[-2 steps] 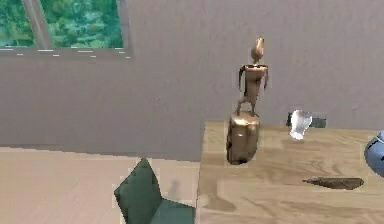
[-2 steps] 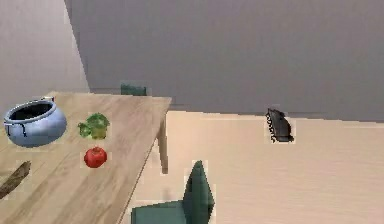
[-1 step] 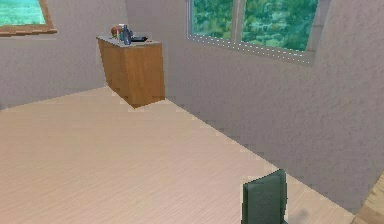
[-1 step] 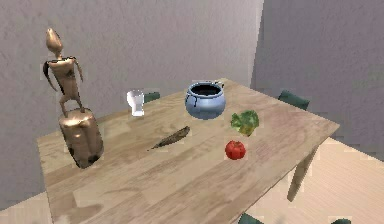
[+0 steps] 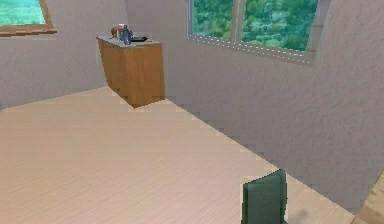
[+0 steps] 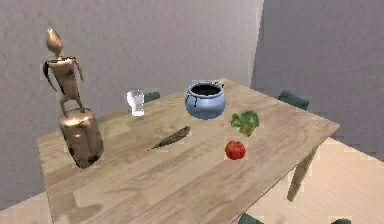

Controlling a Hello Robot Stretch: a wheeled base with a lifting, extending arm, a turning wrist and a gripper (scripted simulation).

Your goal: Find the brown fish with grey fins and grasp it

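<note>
Trouble sits close to the brown fish (image 6: 171, 137), flat in the middle of the table (image 6: 130, 195): a careless reach could knock the glass (image 6: 136, 102) or blue pot (image 6: 206, 100) beyond it, or roll the tomato (image 6: 235, 150). I cannot tell the gripper's state.

We read no text, label, brand, number or sign on anything in either view.
</note>
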